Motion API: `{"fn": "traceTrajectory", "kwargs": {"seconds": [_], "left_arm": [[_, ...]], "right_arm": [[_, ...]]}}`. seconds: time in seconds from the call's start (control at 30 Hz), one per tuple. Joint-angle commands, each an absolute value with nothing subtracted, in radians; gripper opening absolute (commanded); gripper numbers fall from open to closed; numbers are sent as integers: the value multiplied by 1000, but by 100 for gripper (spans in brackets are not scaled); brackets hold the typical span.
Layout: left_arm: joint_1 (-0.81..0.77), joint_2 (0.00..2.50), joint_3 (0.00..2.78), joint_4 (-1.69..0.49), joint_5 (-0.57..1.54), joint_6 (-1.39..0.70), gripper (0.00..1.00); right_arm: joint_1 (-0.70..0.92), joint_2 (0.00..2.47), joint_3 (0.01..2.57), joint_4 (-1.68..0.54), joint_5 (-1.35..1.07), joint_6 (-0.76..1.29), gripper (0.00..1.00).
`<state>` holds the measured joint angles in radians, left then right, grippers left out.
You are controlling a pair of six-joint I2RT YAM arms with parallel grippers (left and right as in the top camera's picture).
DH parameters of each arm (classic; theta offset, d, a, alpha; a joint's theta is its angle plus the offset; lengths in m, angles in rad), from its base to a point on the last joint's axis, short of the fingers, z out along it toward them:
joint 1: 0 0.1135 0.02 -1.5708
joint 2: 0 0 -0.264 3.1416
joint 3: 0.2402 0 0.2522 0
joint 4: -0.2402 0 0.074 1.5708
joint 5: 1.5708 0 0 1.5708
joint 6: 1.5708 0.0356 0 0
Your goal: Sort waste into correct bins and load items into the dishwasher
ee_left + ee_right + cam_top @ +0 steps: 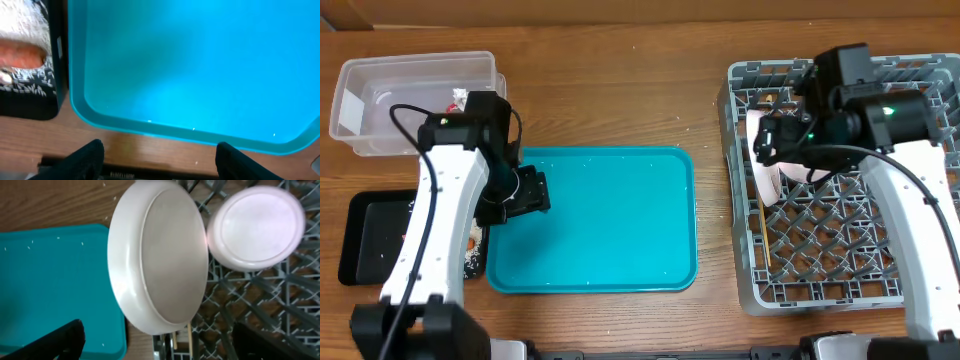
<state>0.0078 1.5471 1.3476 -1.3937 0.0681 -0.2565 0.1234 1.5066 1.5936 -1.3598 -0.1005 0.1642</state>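
The wooden bench (620,90) carries everything. At its right end sits the grey dish rack (820,295), whose upright grid is there to keep dishes on edge. In the middle lies the teal tray (610,230), showing only white specks (149,121), so I judge the clearing to be nearly over. At the far left the clear tub (360,85) stands just behind the black tray (365,220), two bins close together so each kind of waste goes its own way.

In the rack's left rear part a large white bowl (160,255) stands on its rim. A smaller white bowl (255,227) is just beside it, upside down, a stance that lets it drain. The right pincer (160,340) hovers before the large bowl, fingers spread wide with nothing between them; the rack alone seems to carry the bowl. The left pincer (160,150) hangs over the teal tray's left rim, likewise spread and pinching nothing.

The chopsticks (763,235) lie low along the rack's left side. The carrot (20,55) rests in the black tray as food waste. A red scrap (457,98), probably the wrapper, shows in the clear tub.
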Motion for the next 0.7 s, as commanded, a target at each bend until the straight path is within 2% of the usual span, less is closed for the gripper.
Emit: {"fn": "traceTrajectory", "kwargs": {"seconds": [0.0,0.2,0.3,0.47,0.67], "left_arm": [[5,1385,1286,-1344,72,-216,75],[5,1058,1108,-1166,67,-176,84],[5,852,1003,-1065,66,-168,100],[5,621,903,-977,49,-184,100],[5,561,897,-964,49,-183,100]], "right_arm": [[102,1394,1533,-1323,-110,159,97],[101,1139,1285,-1146,-109,168,98],[101,940,1116,-1013,-99,167,100],[101,705,944,-901,-62,168,100],[101,641,904,-900,-61,167,100]]}}
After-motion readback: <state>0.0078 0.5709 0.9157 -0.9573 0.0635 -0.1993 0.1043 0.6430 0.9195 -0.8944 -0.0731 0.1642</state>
